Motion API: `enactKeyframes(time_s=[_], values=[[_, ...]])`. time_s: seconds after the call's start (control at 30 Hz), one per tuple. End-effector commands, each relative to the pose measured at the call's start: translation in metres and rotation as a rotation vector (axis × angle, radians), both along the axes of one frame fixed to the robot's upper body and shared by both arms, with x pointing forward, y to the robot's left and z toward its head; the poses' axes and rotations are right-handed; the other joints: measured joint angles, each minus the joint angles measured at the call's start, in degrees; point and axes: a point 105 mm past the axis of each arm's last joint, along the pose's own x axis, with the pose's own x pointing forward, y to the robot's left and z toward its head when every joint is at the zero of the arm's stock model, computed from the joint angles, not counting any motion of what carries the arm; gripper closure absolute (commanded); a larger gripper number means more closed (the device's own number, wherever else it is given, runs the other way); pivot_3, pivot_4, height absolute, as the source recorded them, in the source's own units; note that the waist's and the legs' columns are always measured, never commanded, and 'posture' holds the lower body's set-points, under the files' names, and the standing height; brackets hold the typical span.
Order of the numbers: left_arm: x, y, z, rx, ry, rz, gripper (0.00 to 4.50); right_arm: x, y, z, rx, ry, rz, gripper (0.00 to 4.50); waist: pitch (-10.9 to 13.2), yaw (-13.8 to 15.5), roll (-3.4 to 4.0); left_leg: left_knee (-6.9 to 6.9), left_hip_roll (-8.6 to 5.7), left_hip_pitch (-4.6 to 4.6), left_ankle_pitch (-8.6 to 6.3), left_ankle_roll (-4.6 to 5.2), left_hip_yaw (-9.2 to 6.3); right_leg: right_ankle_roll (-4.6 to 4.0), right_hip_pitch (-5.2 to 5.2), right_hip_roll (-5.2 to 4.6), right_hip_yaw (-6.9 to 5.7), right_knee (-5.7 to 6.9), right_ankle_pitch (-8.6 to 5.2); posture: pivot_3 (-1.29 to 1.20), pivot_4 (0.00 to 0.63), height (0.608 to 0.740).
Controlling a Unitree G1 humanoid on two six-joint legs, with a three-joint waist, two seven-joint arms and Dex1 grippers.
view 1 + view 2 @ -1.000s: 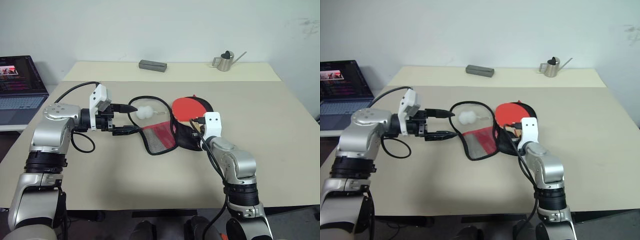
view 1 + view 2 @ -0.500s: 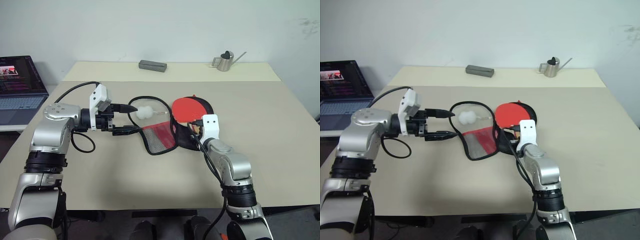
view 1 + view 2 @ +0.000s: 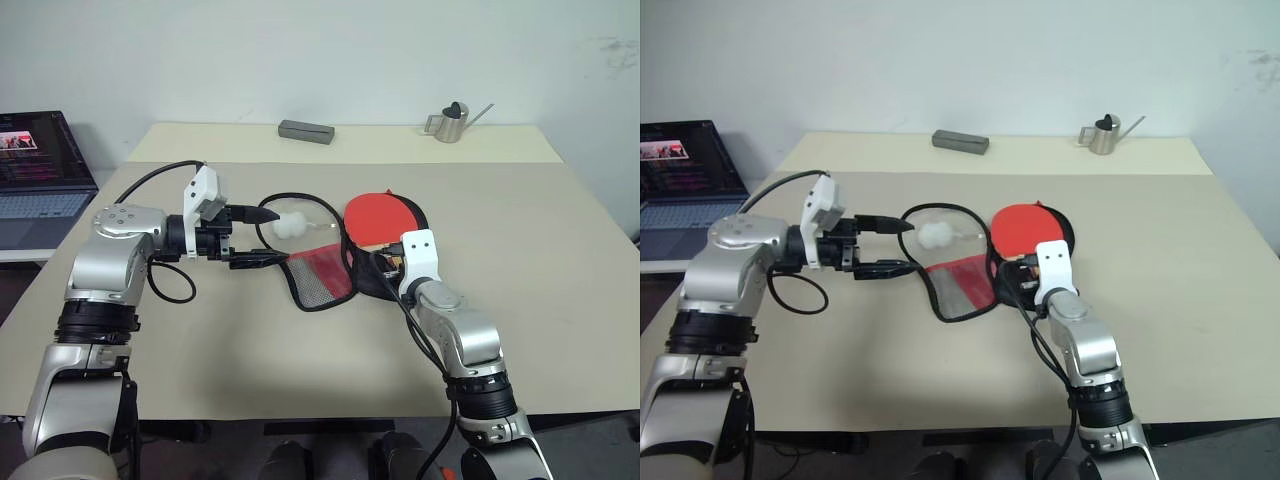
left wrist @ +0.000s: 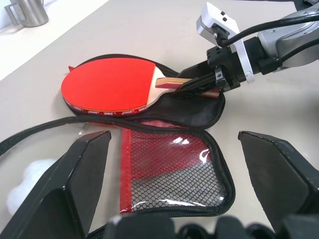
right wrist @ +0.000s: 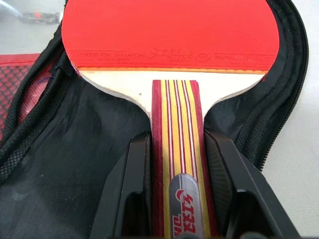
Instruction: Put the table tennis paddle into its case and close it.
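Our right gripper (image 5: pixel 175 164) grasps the paddle (image 5: pixel 172 45) by its striped wooden handle, one black finger (image 5: pixel 134 189) pressed to each side of it. The paddle's red face lies over the black half of the case (image 3: pixel 385 275), with the zip edge curving round the blade. That half sits flat on the table (image 3: pixel 560 260) just ahead of our right wrist.

Our left gripper (image 3: pixel 252 237) hangs released, its two fingers (image 4: pixel 84 169) spread wide with nothing between them, pointing across toward the case. In its wrist view we look between those fingers at the case's other flap (image 4: pixel 169 169), red with black mesh, folded out toward us and lying beside the paddle half. One fingertip sits close to the edge of that flap in the head views; we cannot tell whether it touches. The white pom-pom (image 3: pixel 289 225) rests under the clear part of that flap, just beyond the left fingertips, inside the flap's black zip edge.

Well apart from all this, at the table's far edge, we see a grey bar (image 3: pixel 305 131) and a small metal watering can (image 3: pixel 450 122). A laptop (image 3: pixel 40 175) stands open off to the left of the table.
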Motion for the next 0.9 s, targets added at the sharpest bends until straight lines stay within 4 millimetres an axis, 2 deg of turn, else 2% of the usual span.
enactKeyframes(time_s=[0.03,0.9], values=[[0.000,-0.003,0.014,0.000,-0.058,-0.018,0.00,0.000,-0.007,0.010,-0.008,-0.051,-0.027,3.35,0.00,0.02,0.00,0.00,0.00,0.00,0.00,0.00,0.00,0.00,0.00,0.00,0.00,0.00,0.00,0.00,0.150,0.740],[0.001,-0.004,0.014,-0.005,-0.061,-0.015,0.00,0.000,-0.017,0.003,-0.036,-0.038,-0.069,3.35,-0.01,0.57,-0.01,0.02,-0.01,0.01,0.00,0.00,-0.01,0.00,0.03,-0.01,-0.02,0.00,0.00,0.00,0.150,0.740]])
